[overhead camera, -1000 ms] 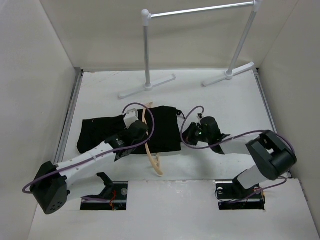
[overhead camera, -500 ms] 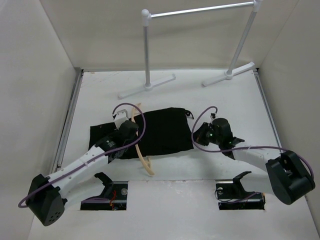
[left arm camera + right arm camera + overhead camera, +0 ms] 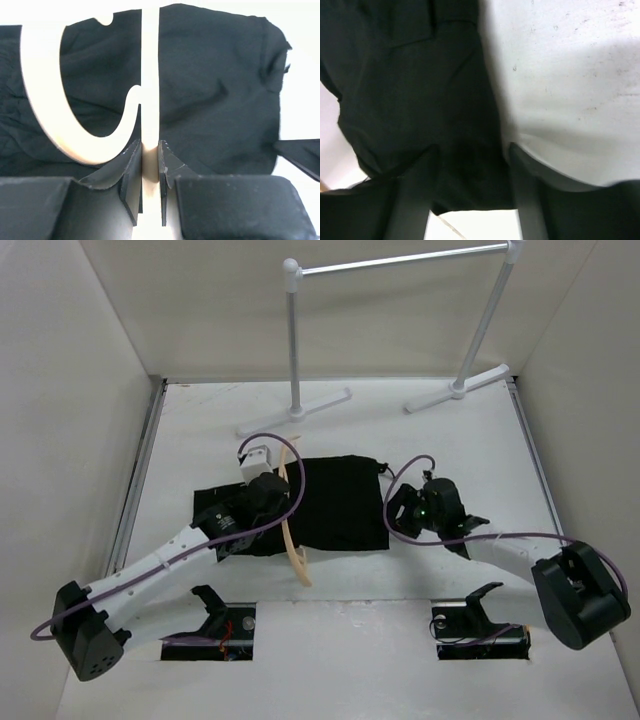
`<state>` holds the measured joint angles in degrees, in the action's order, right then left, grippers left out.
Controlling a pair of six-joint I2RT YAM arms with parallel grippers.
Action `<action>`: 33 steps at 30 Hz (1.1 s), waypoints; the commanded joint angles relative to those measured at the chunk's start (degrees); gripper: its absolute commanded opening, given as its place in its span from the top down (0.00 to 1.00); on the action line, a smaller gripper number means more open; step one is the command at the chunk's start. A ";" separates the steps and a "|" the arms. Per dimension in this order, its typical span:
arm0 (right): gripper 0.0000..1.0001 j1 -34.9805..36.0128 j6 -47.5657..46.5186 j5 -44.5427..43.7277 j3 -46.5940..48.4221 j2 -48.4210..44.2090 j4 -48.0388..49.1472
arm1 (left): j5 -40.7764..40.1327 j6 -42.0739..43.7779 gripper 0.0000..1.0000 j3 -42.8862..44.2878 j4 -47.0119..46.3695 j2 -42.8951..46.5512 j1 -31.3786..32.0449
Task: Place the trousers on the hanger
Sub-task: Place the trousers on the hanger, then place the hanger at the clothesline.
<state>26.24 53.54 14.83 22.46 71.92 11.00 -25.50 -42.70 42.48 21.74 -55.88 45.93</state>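
Your left pincer (image 3: 150,150) is pressed tight on the hanger (image 3: 292,540), its two dark fingers (image 3: 131,167) pinching the thin straight bar from either side, as the left wrist view shows plainly. In that view the curved hook sweeps away to the left of the bar, and the black trousers (image 3: 335,505) fill the background behind both. From above, you see the hanger running from far to near across the middle of the trousers, its near end reaching past the cloth's near edge over the bare white surface (image 3: 200,420). You cannot tell from these views whether the cloth passes through the hanger or only lies beneath it. The trousers lie spread flat in the middle of the surface, between your two arms. Your right pincer (image 3: 467,185) sits at the right edge of the trousers with its fingers (image 3: 415,195) spread apart; the right wrist view shows dark cloth lying in the gap between them and the white surface to the right. At the far end of the surface stands the white-and-silver pole rack (image 3: 293,340), its left foot close to the hanger's far end.
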 commanded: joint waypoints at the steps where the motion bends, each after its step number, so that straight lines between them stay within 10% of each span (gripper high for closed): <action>1: 0.31 0.08 -1.76 -1.21 2.76 -4.50 -2.47 | -3.68 0.68 0.98 5.94 -2.14 0.07 2.27; 12: 0.32 0.08 -7.65 -3.50 20.50 -28.49 -27.34 | -7.90 7.97 0.98 28.33 4.45 -5.02 7.28; 18: 0.80 9.02 -9.85 1.87 35.17 -26.41 -27.97 | -6.68 11.58 0.98 42.32 6.74 -11.70 8.25; 25: 0.34 24.85 -12.84 -1.91 48.20 -14.45 -25.34 | -4.74 12.55 0.98 48.48 3.67 -16.89 8.07; 33: 0.29 29.52 -12.67 -2.96 48.64 -4.70 -19.27 | -4.39 12.29 0.98 48.40 1.47 -17.95 8.69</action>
<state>54.52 41.93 13.32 69.25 65.56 -12.82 -29.28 -31.05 87.77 29.43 -75.37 54.11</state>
